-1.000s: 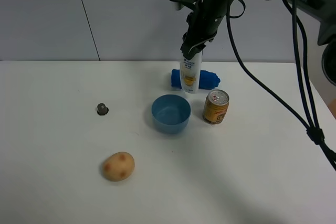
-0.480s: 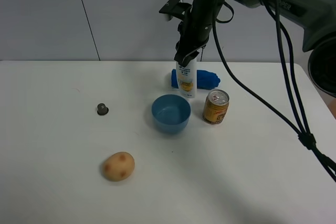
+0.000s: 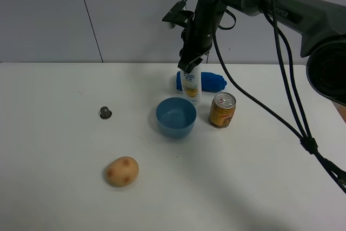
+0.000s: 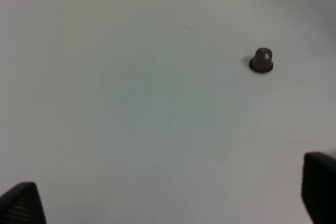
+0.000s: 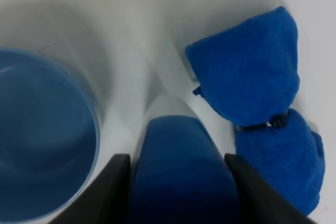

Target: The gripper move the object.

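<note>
The white shampoo bottle (image 3: 190,88) with a yellow-orange label stands upright just behind the blue bowl, in front of the blue rolled cloth. My right gripper (image 3: 191,62) comes down from above and is shut on the bottle's top. In the right wrist view the blue cap (image 5: 181,166) sits between the two dark fingers (image 5: 111,192) of the right gripper (image 5: 181,187). I cannot tell whether the bottle touches the table. My left gripper (image 4: 170,200) is open and empty over bare table; it is out of the high view.
A blue bowl (image 3: 175,117) stands in front of the bottle and a yellow drink can (image 3: 222,110) to its right. The blue rolled cloth (image 3: 214,81) lies behind. A potato (image 3: 122,171) and a small dark cap (image 3: 105,112) lie on the left.
My right gripper has carried the bottle a little to the left and toward the bowl, keeping it upright. The other things have not moved.
</note>
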Tool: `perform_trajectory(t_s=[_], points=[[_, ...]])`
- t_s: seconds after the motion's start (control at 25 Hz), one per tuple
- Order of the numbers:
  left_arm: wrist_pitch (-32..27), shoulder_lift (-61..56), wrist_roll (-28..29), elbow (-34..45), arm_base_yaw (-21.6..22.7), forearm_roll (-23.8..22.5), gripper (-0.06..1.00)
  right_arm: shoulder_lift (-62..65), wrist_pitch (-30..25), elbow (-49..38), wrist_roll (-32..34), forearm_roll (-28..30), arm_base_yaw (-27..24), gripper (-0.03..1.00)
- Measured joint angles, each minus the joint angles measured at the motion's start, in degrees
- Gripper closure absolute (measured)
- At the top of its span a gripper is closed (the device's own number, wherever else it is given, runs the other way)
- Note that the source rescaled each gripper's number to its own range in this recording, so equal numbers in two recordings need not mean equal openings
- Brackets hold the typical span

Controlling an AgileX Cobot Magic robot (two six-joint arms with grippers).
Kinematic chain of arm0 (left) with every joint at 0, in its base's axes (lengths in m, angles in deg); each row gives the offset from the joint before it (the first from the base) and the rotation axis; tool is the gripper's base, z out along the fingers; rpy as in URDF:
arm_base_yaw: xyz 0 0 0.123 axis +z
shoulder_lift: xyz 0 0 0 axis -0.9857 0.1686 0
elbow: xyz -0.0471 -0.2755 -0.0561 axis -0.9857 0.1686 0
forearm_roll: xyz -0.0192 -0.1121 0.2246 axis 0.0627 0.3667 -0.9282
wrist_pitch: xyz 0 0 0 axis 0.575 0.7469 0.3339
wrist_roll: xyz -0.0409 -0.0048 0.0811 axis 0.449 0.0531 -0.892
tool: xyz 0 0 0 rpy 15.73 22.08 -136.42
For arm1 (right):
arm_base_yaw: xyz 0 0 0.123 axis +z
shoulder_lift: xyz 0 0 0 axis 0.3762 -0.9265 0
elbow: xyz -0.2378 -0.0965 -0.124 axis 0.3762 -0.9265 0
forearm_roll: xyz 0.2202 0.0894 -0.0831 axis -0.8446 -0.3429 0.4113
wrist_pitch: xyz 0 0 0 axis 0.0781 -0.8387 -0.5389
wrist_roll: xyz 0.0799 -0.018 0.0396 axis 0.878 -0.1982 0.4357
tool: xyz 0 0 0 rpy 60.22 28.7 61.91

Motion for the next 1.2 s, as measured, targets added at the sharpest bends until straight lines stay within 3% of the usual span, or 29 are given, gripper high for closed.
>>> perform_trajectory(t_s=[0.48,0.72,0.8,1.04,1.2], points=[[0.0,0.0,0.0,0.0,0.0,0.0,-0.06,-0.3,0.3,0.0,0.0,-2.0,0.0,0.96],[0.0,0.0,0.0,0.0,0.0,0.0,-0.06,-0.3,0.2,0.2,0.0,-2.0,0.0,0.9],[0.0,0.0,0.0,0.0,0.0,0.0,-0.06,-0.2,0.3,0.2,0.0,-2.0,0.0,0.83],[0.0,0.0,0.0,0.0,0.0,-0.1,-0.06,0.0,0.8,0.2,1.3,-1.7,0.0,0.39],[0.0,0.0,0.0,0.0,0.0,-0.1,-0.06,0.7,3.5,0.2,4.4,1.7,0.0,0.28]])
